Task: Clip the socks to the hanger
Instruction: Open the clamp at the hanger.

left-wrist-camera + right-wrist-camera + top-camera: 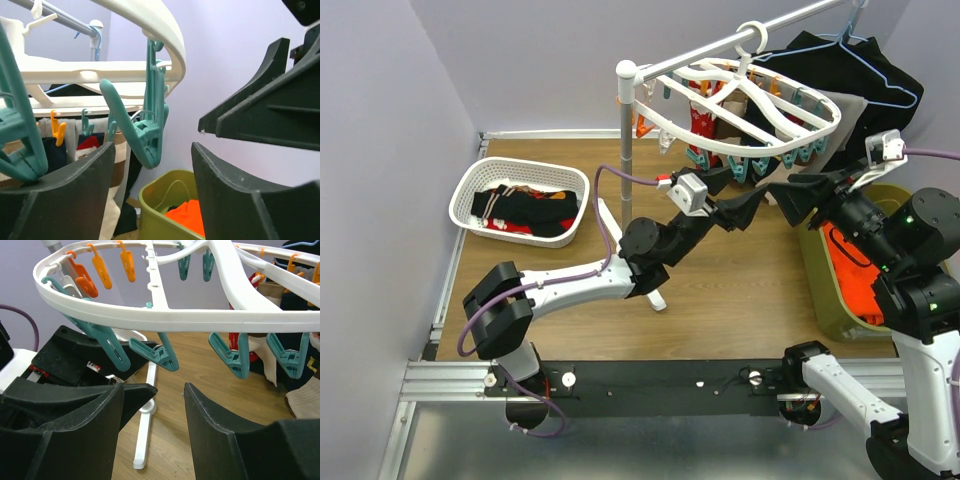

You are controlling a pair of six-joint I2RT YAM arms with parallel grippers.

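Left wrist | left gripper (pixel 151 150) wide, empty; right gripper (pixel 153 387) likewise | teal clip (pixel 146 127) at 12 o'clock, upright, under white oval plastic hanger (pixel 165 35) | black-red soft socks (pixel 525 208) at 9 o'clock in top view, in white lattice basket (pixel 535 171); left arm nearer

From the stand pole (pixel 625 150), the basket (pixel 470 185) sits at nine o'clock with socks (pixel 535 210) in it, the hanger (pixel 740 147) hangs at two o'clock, the bin (pixel 817 290) at four.
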